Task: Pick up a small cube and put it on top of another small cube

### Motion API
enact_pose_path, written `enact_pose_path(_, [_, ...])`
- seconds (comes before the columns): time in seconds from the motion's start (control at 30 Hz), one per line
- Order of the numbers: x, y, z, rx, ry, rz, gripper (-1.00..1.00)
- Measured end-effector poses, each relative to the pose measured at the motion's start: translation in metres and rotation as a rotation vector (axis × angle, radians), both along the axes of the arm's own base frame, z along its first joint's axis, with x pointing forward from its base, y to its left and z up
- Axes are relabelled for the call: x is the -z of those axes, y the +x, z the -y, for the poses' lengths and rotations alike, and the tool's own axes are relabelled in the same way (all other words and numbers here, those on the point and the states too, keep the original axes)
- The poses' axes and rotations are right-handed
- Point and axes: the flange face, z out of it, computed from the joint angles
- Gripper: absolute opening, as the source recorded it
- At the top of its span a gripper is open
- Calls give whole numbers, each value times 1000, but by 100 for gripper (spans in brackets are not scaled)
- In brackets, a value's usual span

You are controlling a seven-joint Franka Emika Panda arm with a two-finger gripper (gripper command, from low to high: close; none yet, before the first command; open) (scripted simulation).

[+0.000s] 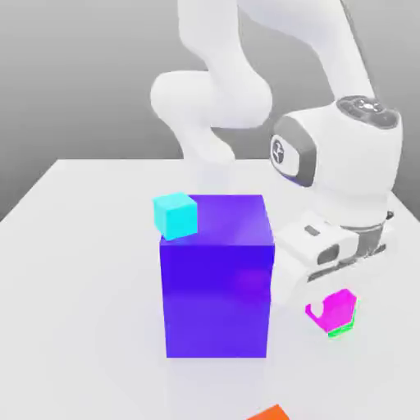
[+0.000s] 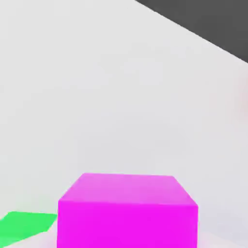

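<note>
The small magenta cube (image 1: 344, 310) hangs tilted under my hand at the exterior view's right, and my gripper (image 1: 330, 305) is shut on it. Directly beneath it lies the small green cube (image 1: 343, 330), of which a thin sliver shows under the magenta one. I cannot tell whether the two cubes touch. In the hand view the magenta cube (image 2: 127, 210) is very close, with part of the green cube (image 2: 26, 225) beside and below it.
A big blue-purple block (image 1: 216, 283) stands just to the exterior view's left of my hand. A small cyan cube (image 1: 175, 215) is at its upper left corner. An orange cube (image 1: 271, 414) peeks in at the table's front edge.
</note>
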Motion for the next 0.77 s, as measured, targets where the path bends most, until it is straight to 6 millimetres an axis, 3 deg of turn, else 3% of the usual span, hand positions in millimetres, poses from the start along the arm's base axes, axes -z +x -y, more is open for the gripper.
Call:
enact_pose_path(0.33, [-5,-73,-18,431,-18,37,-100])
enact_pose_path(0.47, [12,-77,-22,446,-27,54,-100])
enact_pose_path(0.67, [54,-77,-21,449,-27,54,-100])
enact_pose_path(0.7, [60,-79,-21,446,-26,52,100])
enact_pose_path(0.77, [60,-79,-21,446,-26,52,100])
